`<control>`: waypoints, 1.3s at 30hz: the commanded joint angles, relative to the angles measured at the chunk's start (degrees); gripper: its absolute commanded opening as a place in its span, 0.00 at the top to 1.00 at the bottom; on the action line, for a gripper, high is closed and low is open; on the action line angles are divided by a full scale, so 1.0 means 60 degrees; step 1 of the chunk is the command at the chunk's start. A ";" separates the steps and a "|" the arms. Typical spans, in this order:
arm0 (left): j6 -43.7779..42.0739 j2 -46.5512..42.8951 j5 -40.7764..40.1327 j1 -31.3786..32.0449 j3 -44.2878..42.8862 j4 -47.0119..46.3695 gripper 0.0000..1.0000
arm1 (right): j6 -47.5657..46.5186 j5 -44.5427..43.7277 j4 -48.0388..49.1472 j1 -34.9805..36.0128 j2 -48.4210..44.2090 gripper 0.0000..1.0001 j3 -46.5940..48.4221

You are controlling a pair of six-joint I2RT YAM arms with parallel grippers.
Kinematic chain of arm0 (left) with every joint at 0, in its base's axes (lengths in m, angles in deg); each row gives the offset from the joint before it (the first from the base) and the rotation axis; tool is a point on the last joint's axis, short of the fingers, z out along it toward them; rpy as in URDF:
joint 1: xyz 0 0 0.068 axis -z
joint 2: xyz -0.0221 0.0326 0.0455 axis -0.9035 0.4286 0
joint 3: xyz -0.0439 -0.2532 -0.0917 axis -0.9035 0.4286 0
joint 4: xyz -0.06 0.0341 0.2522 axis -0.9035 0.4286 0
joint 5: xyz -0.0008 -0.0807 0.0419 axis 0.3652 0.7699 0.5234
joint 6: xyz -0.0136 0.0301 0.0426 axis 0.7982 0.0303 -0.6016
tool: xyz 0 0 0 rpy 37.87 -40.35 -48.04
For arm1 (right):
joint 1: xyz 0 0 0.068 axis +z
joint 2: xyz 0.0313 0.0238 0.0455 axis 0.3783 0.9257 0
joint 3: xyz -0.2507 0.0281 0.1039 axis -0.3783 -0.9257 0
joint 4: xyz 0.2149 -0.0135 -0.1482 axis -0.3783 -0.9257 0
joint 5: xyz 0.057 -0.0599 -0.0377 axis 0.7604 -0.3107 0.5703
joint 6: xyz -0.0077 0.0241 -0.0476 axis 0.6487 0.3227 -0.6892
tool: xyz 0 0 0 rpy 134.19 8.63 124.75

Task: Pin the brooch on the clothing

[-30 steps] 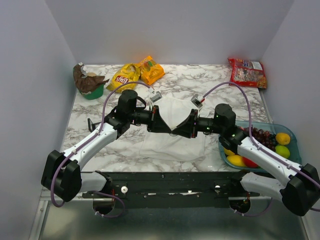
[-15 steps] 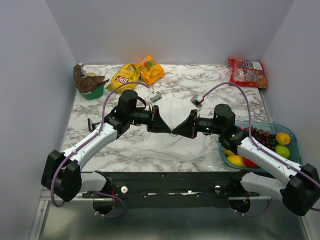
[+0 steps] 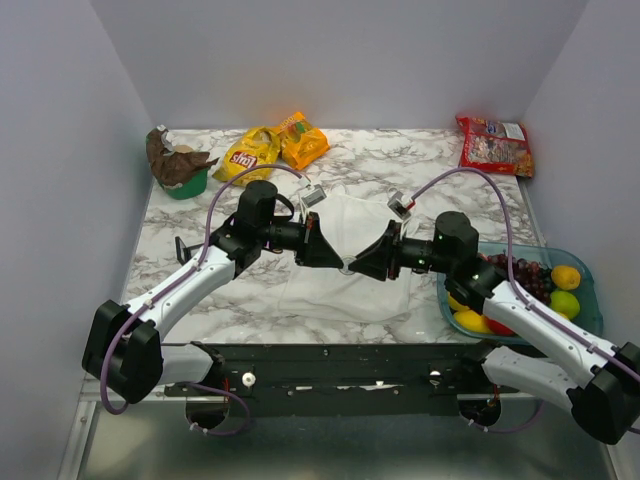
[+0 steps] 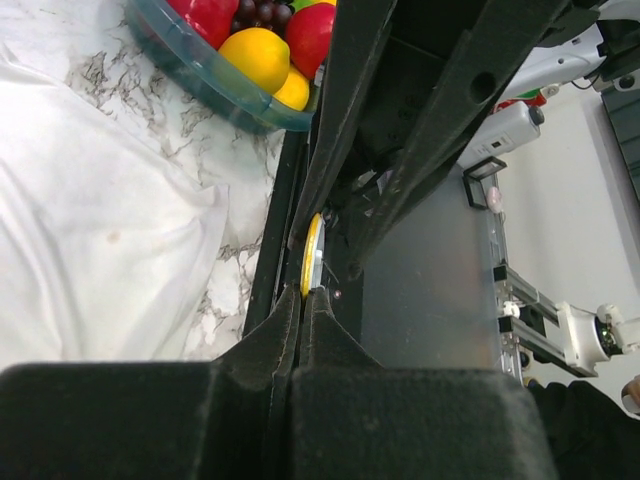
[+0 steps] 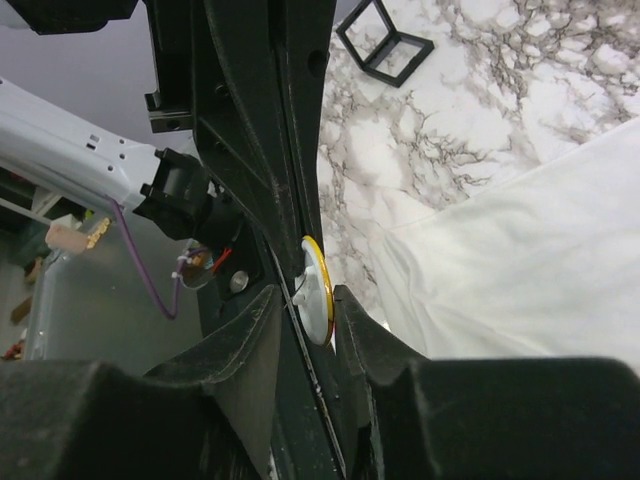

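Brooch [image 5: 318,290] is clamped between left fingers (right fingers [image 5: 248,345] opening, seemingly releasing its edge).

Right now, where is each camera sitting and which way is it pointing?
Top: above and behind, looking down on the table; both arms show whole.
Left wrist: along the left gripper toward the fruit tray; own fingers show.
Right wrist: along the right gripper toward the black frame; own fingers show.
Both wrist views share the brooch and white cloth.
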 commanded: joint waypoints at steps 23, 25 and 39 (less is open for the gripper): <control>-0.1000 -0.0377 0.0788 0.0509 -0.0417 0.0786 1.00 | -0.0900 0.0382 -0.1640 0.0012 -0.0277 0.53 0.0926; -0.1000 -0.0348 0.0788 0.0509 -0.0446 0.0815 1.00 | -0.0886 0.0485 -0.1655 0.0012 -0.0292 0.55 0.0897; -0.1191 -0.0304 0.0817 0.0626 -0.0475 0.1005 1.00 | -0.0900 0.0705 -0.1538 0.0012 -0.0131 0.70 0.0736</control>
